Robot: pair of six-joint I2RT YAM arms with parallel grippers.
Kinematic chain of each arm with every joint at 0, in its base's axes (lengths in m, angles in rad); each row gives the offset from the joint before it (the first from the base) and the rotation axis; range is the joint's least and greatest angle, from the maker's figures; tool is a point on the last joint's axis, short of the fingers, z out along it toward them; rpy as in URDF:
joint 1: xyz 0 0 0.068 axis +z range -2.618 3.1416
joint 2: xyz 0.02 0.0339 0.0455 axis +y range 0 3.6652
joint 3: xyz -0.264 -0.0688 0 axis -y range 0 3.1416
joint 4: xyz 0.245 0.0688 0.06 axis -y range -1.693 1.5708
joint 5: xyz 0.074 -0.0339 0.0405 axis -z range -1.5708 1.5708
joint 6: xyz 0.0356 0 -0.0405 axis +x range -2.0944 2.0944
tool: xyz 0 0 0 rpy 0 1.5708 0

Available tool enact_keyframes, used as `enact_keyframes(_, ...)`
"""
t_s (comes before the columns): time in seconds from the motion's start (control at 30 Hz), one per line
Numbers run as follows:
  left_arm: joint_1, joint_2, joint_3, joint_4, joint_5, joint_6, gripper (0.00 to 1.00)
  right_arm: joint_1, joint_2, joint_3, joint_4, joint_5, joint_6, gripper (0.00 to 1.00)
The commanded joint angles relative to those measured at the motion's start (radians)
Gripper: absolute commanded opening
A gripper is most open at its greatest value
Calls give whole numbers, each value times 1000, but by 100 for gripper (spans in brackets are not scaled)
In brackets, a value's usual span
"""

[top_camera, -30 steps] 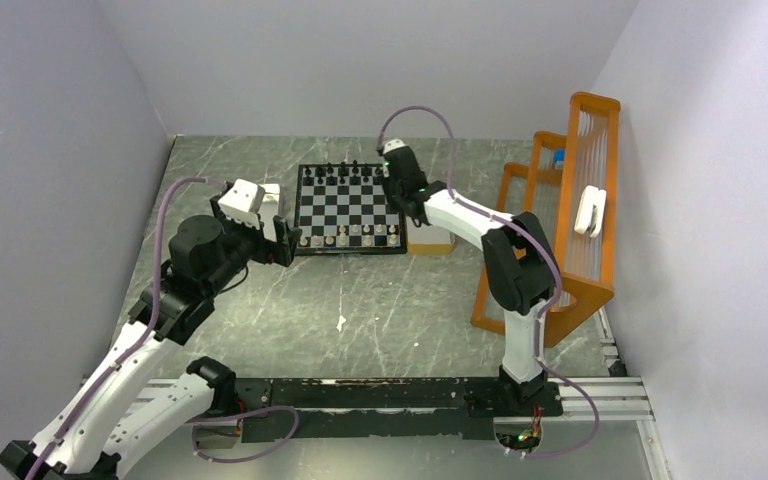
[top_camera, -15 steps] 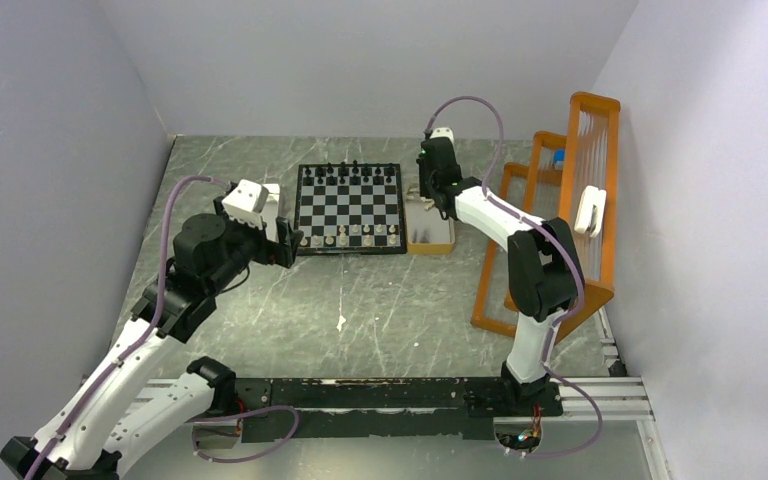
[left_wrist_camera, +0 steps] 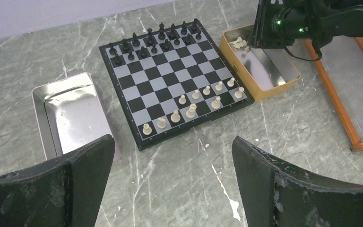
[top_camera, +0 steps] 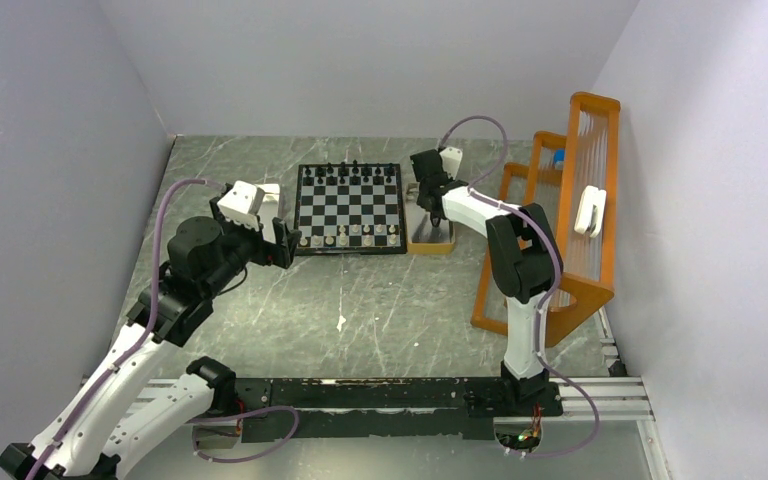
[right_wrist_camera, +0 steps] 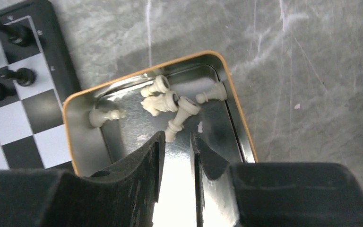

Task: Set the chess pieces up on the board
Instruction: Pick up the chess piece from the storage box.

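The board [top_camera: 350, 205] lies at the back middle of the table. Black chess pieces [left_wrist_camera: 156, 40] fill its far rows and several cream ones [left_wrist_camera: 194, 101] stand along its near rows. More cream pieces [right_wrist_camera: 170, 101] lie loose in a yellow-rimmed tin [right_wrist_camera: 137, 75] just right of the board. My right gripper [right_wrist_camera: 176, 137] hangs inside that tin, its jaws a narrow gap apart. The head of one lying piece [right_wrist_camera: 179, 118] sits at the gap's mouth, with nothing pinched. My left gripper [left_wrist_camera: 172, 142] hovers wide open and empty over bare table, near the board's near-left corner.
An empty silvery metal tray [left_wrist_camera: 71, 113] sits left of the board [left_wrist_camera: 163, 78]. A tall orange rack [top_camera: 580, 200] stands along the right wall, close behind the right arm. White specks mark the marble table [left_wrist_camera: 217, 179] in front of the board.
The right arm has swung from the board's right edge over to the yellow-rimmed tin and come down into it. The left arm has barely moved.
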Motion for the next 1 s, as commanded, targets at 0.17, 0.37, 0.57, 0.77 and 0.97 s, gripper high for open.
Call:
enact_keyframes(0.17,0,-24,0,6,1,5,98,-2,69,71,-43,89,110,30)
enact_keyframes(0.37,0,-22,1,7,5,5,98,-3,105,78,-37,63,114,30)
enact_keyframes(0.57,0,-27,0,9,3,6,98,-1,104,65,-53,54,106,29)
enact_keyframes(0.77,0,-27,-1,7,-1,8,98,1,110,59,-60,27,45,28)
enact_keyframes(0.97,0,-27,-2,7,-3,9,98,1,110,40,-56,-60,-60,26)
